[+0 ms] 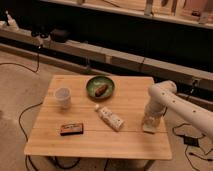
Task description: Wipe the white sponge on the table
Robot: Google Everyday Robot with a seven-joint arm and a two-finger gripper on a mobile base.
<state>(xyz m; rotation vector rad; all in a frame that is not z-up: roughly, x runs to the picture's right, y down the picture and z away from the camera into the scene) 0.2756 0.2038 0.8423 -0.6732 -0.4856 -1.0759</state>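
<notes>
From where I stand, the gripper [152,119] is down at the right side of the desk [100,142], its fingers clenched, as far as I can tell, on the white sponge [151,128], which lies flat on the wood just under them. The sponge sits near the desk's right edge, so a stroke going outward could carry it over the side. It looks soft and thin. If the pinch only catches the top, dragging against the planks might pull it free and leave the fingers scraping bare wood. A long sweep to the left would run towards the white tube [110,118] and might knock it rolling. The green plate [89,85] and the cup [62,96] stand well apart from all this.
</notes>
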